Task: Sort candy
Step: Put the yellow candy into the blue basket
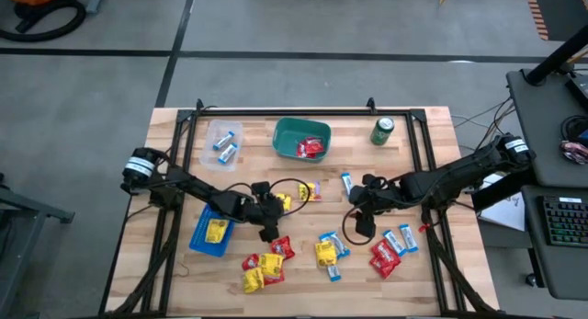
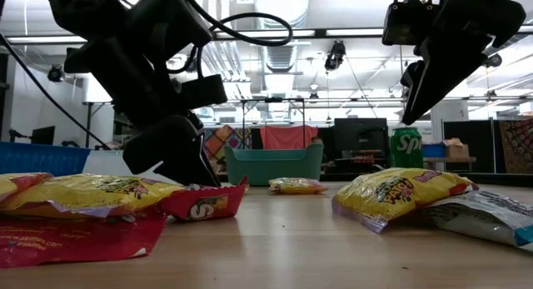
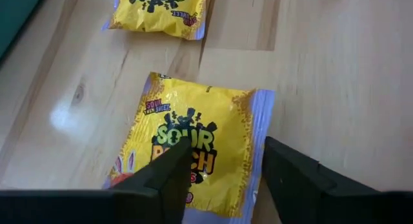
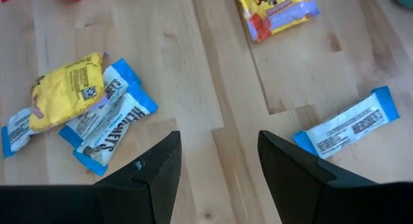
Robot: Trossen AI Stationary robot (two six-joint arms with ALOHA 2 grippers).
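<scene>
Candy lies scattered on the wooden table: red and yellow packets (image 1: 262,264), a yellow packet with blue-and-white wrappers (image 1: 329,252), red packets (image 1: 385,257), and more blue-and-white wrappers (image 1: 401,238). My left gripper (image 3: 226,179) is open and low over a yellow packet (image 3: 193,143) that lies flat near the table's middle (image 1: 283,202). A second yellow packet (image 3: 158,11) lies just beyond it. My right gripper (image 4: 219,166) is open and raised (image 2: 420,81) over bare wood. Blue-and-white wrappers (image 4: 106,124) and a yellow packet (image 4: 64,88) lie to one side of it, and a single wrapper (image 4: 345,127) lies to the other. My left gripper comes down over the yellow packet from above, with one finger (image 3: 169,175) in front of the packet's printed face (image 3: 193,137) and the other finger beside its edge. I cannot tell whether either finger touches it.
A blue tray (image 1: 202,238) holds a yellow packet. A clear container (image 1: 223,141) holds blue-and-white wrappers, and a green bin (image 1: 301,138) holds red packets. A green drink can (image 1: 382,131) stands near the far edge. A black frame runs around the table.
</scene>
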